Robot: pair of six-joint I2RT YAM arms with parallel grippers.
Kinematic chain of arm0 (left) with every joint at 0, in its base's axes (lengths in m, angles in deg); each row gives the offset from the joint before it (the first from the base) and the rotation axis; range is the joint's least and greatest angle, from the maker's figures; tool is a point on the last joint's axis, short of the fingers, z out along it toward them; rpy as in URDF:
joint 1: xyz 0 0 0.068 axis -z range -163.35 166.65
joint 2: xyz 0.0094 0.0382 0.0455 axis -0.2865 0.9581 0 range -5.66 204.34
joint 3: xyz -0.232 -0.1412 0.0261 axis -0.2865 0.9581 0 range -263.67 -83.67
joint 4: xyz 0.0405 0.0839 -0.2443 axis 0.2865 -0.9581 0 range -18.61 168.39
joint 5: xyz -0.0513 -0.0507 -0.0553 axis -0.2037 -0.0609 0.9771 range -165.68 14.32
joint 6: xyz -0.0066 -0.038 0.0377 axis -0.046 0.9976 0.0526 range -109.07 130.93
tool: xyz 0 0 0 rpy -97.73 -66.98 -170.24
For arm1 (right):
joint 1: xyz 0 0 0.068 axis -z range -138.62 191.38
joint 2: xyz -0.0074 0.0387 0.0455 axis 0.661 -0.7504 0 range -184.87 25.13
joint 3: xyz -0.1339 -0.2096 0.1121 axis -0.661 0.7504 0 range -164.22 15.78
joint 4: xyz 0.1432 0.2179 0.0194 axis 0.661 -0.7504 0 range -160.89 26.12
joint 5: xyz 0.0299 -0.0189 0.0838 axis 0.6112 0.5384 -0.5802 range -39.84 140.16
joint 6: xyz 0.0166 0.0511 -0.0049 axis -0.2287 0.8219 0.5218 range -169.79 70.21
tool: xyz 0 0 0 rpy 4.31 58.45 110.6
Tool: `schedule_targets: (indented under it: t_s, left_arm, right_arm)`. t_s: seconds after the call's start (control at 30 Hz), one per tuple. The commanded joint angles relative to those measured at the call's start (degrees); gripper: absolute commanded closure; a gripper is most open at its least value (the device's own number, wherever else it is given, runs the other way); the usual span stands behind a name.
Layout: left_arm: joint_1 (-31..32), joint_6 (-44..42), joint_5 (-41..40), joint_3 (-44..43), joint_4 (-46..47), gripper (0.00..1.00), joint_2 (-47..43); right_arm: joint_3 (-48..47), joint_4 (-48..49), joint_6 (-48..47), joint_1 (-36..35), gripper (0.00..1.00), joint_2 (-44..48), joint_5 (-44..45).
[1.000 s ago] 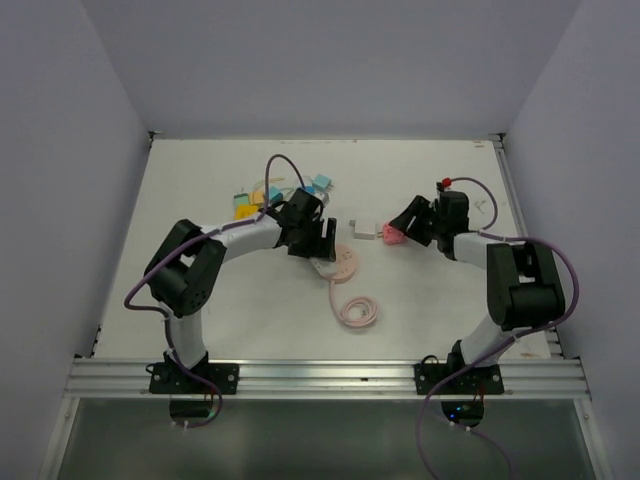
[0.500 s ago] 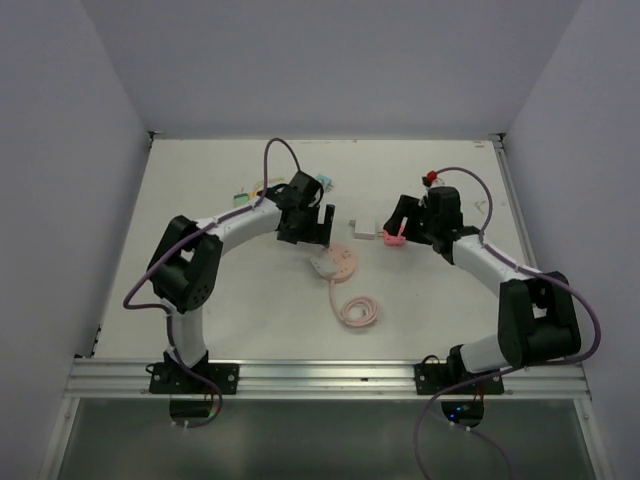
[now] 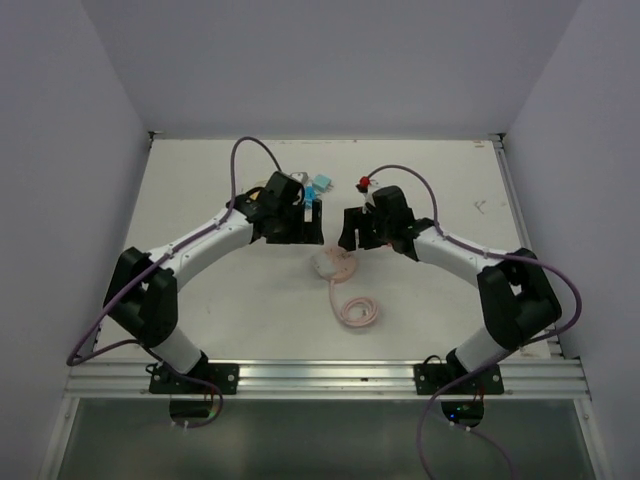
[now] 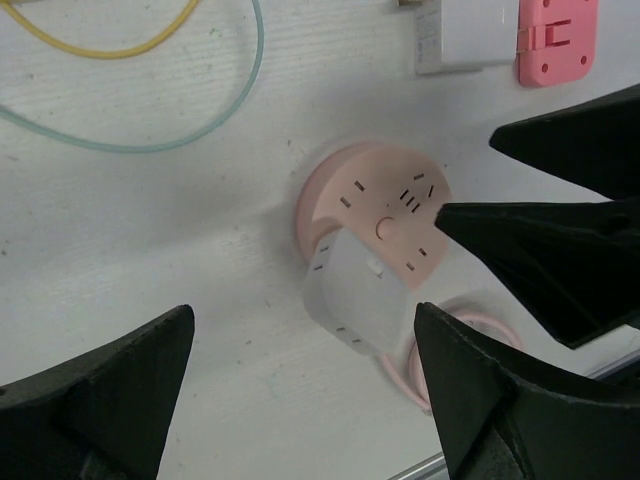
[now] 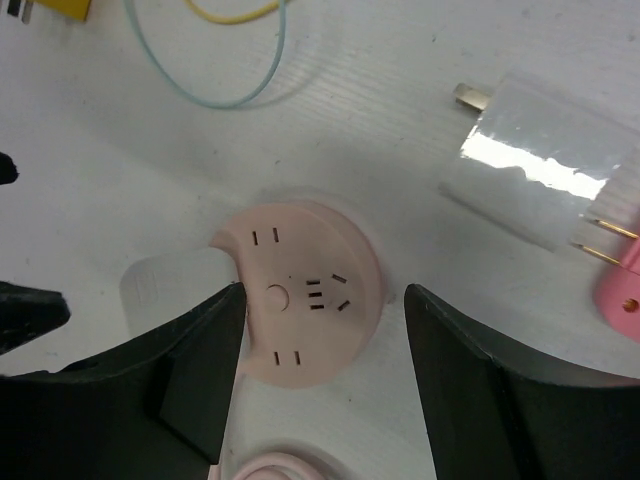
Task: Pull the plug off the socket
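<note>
Quick status from me: my left claw is spread wide with nothing in it, just hanging over the table above the round pink socket. The white plug is sitting on the socket, at about 7 o'clock on the disc in my left wrist view. It lands right between my left fingers, but only the left one looks well clear of it; the right one's tip nearly meets its edge in that view. My right claw is partly spread too and holding nothing. From its own camera the socket sits between the two fingers, with the plug poking out at 9 o'clock, half hidden behind one finger and pretty blurry. In the left wrist view one right fingertip hangs over the socket's 3 o'clock edge, and I can't tell if it's actually touching. From overhead both claws are bunched close together just past the socket, left at 11 o'clock of it and right at about 12, and the pink cord coil lies at 6 o'clock. Other junk nearby in the right wrist view: a white charger at 2 o'clock of the socket, a pink block right beside it, plus a yellow cable and a teal cable looping around 11 to 12 o'clock.
</note>
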State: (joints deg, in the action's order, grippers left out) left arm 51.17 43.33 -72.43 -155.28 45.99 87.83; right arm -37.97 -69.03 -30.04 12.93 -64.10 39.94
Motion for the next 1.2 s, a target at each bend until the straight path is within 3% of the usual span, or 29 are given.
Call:
schedule_targets:
  t_s: [0.0,0.23,0.47,0.5,0.7,0.9,1.17]
  left_arm:
    - [0.28,4.15,1.41,3.14,0.23,0.06,-4.36]
    - [2.12,9.25,6.42,8.68,5.77,0.19,-5.52]
    - [5.03,11.98,8.97,7.37,8.23,0.26,-0.86]
    - [5.11,12.5,8.88,7.11,8.67,0.31,-0.6]
    - [5.64,13.12,9.32,4.03,7.88,0.39,2.3]
    - [6.7,14.35,8.97,2.97,7.62,0.45,3.45]
    - [6.96,14.53,7.57,1.91,5.6,0.48,4.86]
  right_arm:
    - [-3.89,-0.83,-2.96,-2.49,0.32,-3.75,0.54]
    - [-4.69,-1.09,-3.66,-3.98,0.37,-8.41,2.31]
    - [-4.16,-3.11,-3.58,-4.77,0.42,-9.56,1.52]
    - [-4.08,-3.2,-3.4,-4.78,0.43,-9.47,1.6]
    - [-2.41,-2.5,-1.38,-4.78,0.58,-9.47,2.92]
    - [-0.39,-0.22,0.82,-4.86,0.65,-9.47,1.43]
    - [0.93,1.37,2.22,-4.95,0.62,-9.21,-0.94]
